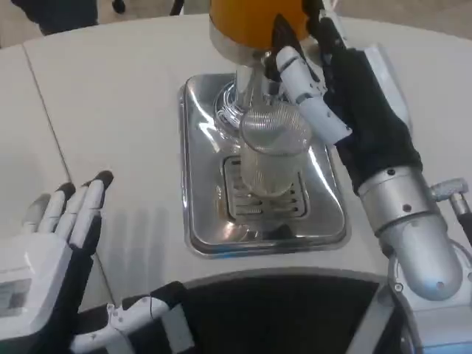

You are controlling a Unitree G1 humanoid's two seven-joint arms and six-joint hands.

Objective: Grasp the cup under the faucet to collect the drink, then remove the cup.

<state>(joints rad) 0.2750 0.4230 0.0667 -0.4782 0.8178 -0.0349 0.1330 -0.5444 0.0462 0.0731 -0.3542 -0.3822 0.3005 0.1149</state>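
We are at the collecting step: our right hand (324, 88) holds nothing, and the clear cup (271, 158) stands upright on the grille of the steel drip tray (199, 221), directly below the dispenser's chrome column (247, 88) and its orange tank (251, 18). The fingers (306, 99) are spread open above the cup, near the dispenser's tap and tank, with the palm off to the right. We cannot tell whether any drink is flowing or how full the cup is; the faucet's outlet is hidden behind the fingers and the cup's rim. Our left hand (63, 221) waits well apart from the tray, to the left of it, spread flat over the white table (110, 96) and holding nothing. By our judgement, the next move calls for bringing the right hand to the tap and leaving the cup standing on the grille until it is filled, then lifting it clear of the grille and drawing it away from the dispenser without tipping or knocking the column.
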